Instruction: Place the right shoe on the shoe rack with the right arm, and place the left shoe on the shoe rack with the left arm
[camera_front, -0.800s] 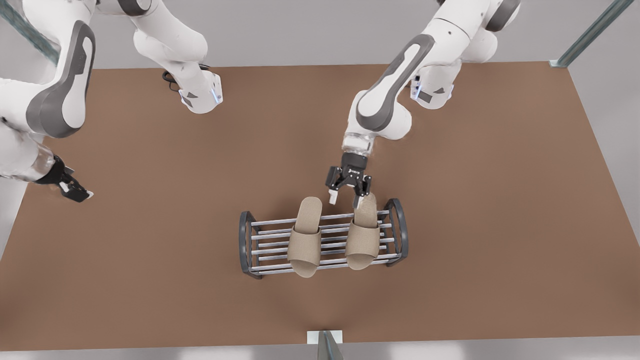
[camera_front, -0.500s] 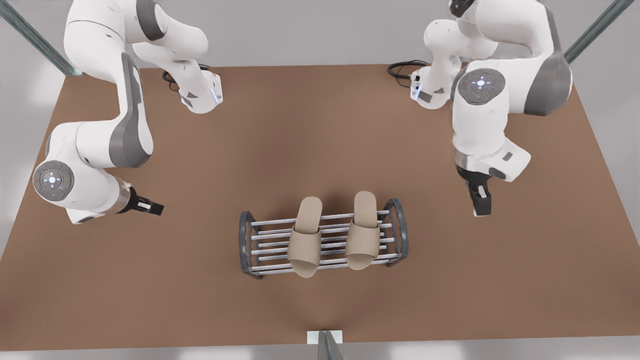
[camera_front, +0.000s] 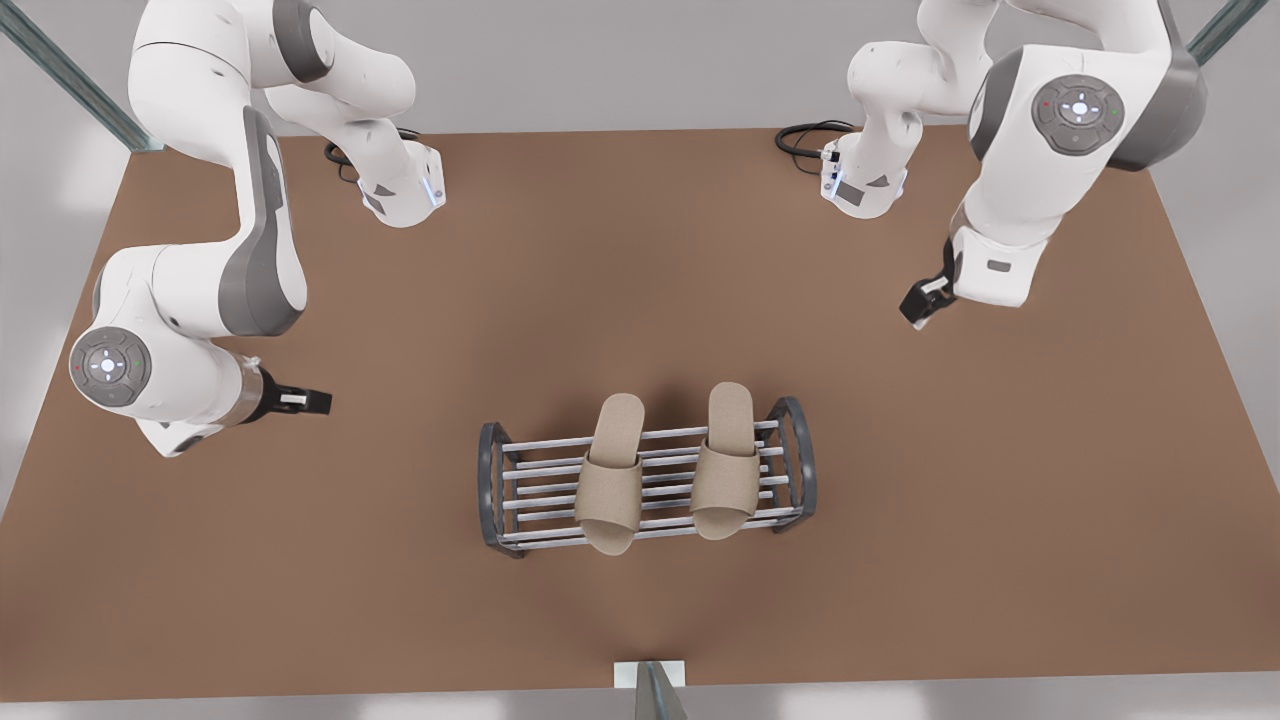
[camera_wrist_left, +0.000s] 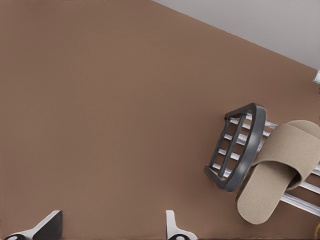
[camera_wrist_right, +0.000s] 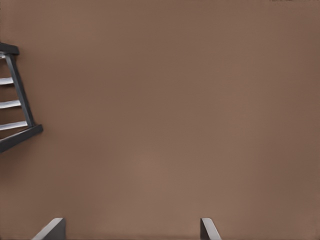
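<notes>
Brown tabletop (camera_front: 640, 300) carries everything, and nearest the front view's camera stands the shoe rack (camera_front: 647, 475), its silver bars (camera_front: 540, 480) running between two dark grey arched end frames (camera_front: 492, 487). Two beige slippers lie side by side across the bars, toes toward the camera: one slipper (camera_front: 611, 474) near the middle, the other slipper (camera_front: 727, 463) just beside it toward the front view's right, leaving bare bars on the rack's left part. Farther back at the front view's left, the left gripper (camera_front: 303, 401) hangs over bare table, well apart from the rack; its fingertips (camera_wrist_left: 50, 225) stand spread and hold nothing in the left wrist view. Farther still, at the front view's right, the right gripper (camera_front: 922, 300) hovers over bare table, its fingers (camera_wrist_right: 52, 227) likewise spread and empty.
</notes>
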